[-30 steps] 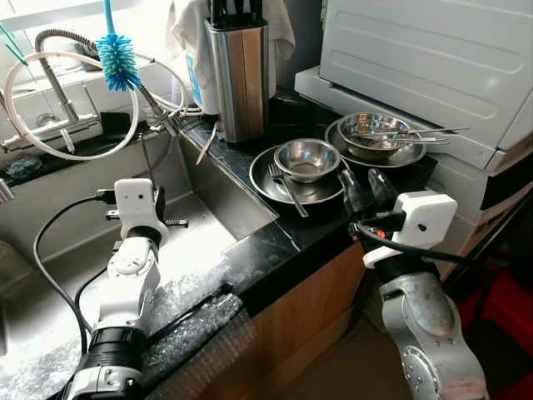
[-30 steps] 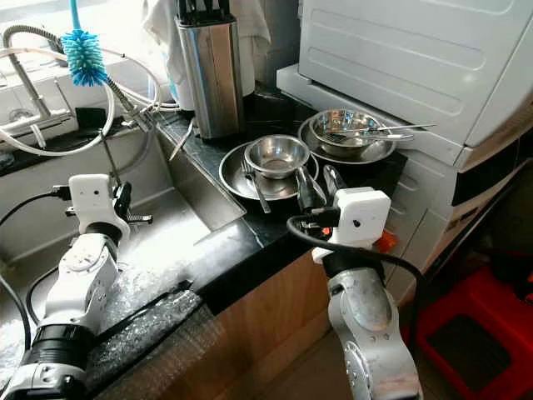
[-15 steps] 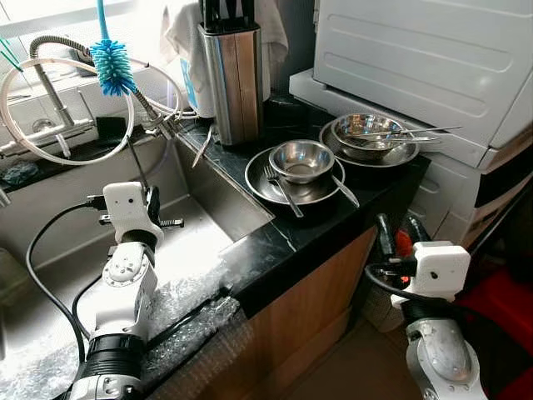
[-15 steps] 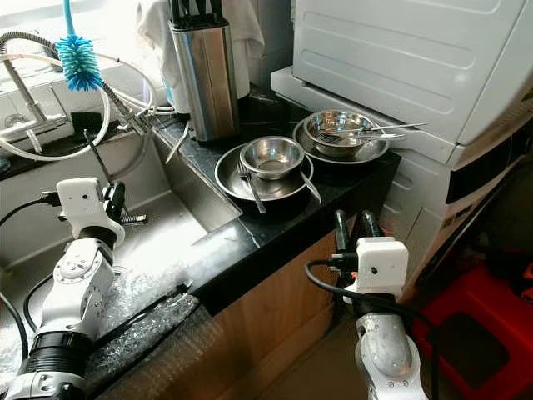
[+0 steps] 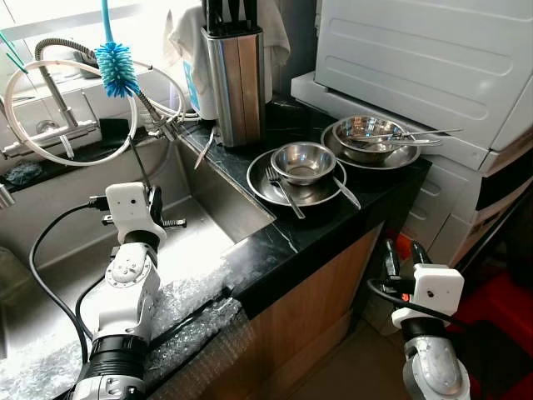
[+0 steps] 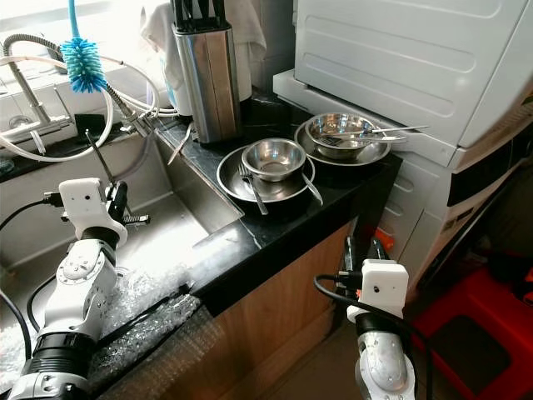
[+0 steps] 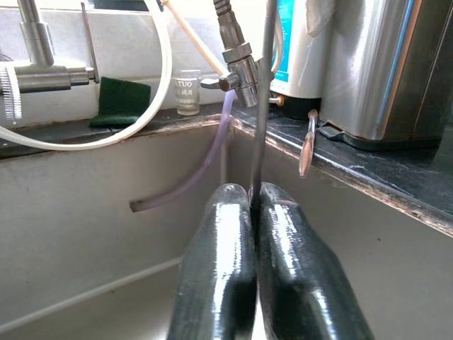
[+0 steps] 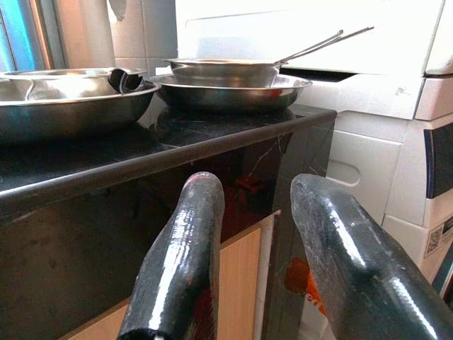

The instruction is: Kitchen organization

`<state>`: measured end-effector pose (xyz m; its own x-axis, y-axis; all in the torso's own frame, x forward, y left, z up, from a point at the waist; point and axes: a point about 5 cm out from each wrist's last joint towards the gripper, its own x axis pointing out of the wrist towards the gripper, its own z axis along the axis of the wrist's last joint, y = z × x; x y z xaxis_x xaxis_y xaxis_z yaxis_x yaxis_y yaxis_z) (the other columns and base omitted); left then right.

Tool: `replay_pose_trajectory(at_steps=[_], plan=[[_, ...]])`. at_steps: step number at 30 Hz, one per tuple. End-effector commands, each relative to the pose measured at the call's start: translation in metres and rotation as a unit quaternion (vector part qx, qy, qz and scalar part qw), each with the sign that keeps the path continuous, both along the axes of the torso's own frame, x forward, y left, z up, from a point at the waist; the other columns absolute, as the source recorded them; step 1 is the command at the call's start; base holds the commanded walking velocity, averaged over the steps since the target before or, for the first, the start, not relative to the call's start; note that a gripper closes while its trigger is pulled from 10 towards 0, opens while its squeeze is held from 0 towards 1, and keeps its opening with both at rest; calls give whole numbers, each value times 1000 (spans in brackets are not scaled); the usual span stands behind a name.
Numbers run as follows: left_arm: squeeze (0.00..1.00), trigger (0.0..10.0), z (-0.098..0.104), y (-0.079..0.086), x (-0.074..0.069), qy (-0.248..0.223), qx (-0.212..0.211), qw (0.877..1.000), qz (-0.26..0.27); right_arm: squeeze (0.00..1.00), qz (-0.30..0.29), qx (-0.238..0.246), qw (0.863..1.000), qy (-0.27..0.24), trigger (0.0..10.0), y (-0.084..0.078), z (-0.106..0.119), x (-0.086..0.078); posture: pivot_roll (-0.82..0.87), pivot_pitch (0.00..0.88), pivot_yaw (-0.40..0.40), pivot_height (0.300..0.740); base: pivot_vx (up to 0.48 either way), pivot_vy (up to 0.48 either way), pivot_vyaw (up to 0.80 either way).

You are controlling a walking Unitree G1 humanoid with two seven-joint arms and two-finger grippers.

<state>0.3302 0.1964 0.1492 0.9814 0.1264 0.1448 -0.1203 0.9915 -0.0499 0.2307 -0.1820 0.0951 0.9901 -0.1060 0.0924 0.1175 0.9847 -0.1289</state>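
Left claw point(image 7: 253, 212) is pointing forward with fingers pressed together; right claw point(image 5: 400, 252) is pointing forward, fingers point(image 8: 185, 255) standing parted.

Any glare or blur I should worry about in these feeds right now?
Left eye view: window backlight washes out the area behind the blue brush. Left wrist view: left gripper fingers soft, close to the lens. Right wrist view: right gripper blurred, steel plates sharp, with bright reflections.
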Motion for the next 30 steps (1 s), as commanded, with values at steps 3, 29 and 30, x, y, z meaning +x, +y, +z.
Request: replay_pose_trajectory(at_steps=[3, 29, 30], plan=[[608, 10000, -14, -2, -2, 28, 7, 1000, 1, 0, -3, 2, 1000, -2, 10000, 1, 0, 2, -208, 0, 39, 740, 0, 0, 0], [0, 10000, -9, -8, 2, 22, 22, 999, -16, 0, 1, -1, 999, -44, 10000, 2, 28, 17, -214, 9, 41, 740, 0, 0, 0], [0, 10000, -9, -8, 2, 22, 22, 999, -17, 0, 7, 1, 999, -52, 10000, 3, 33, 18, -214, 9, 41, 740, 0, 0, 0]])
